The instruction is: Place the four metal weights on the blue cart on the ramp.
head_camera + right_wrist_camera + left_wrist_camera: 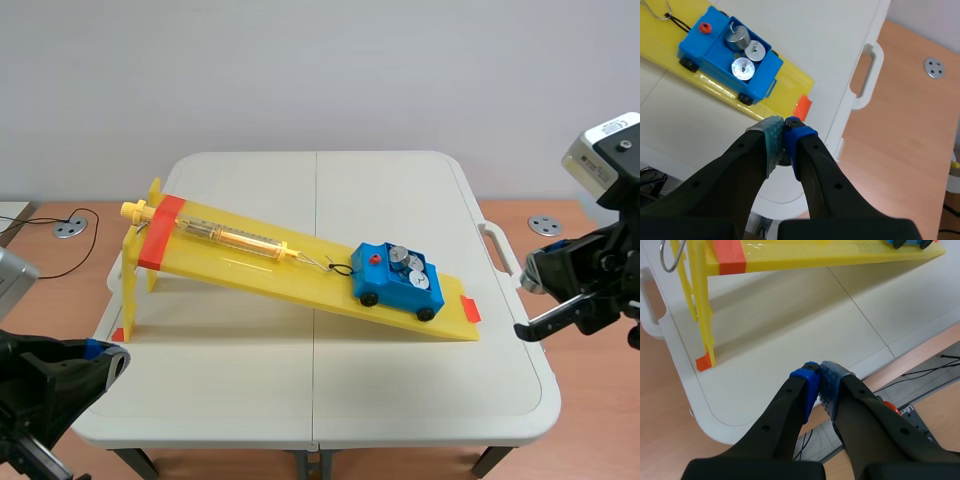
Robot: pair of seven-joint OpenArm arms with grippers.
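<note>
We find the blue cart (pixel 397 279) low on the yellow ramp (pixel 260 262), near the right edge of the worktop (pixel 400 390), its long axis down the slope, metal weights (pixel 741 68) already sitting in it, ahead of our right jaws, the nearer pair, which like the left jaws are clenched on nothing.

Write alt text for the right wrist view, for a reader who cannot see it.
A blue cart sits near the end of a yellow ramp, with three metal weights visible in its tray. The right tool, fingers shut, hovers short of the cart over the edge of the white table.
</note>
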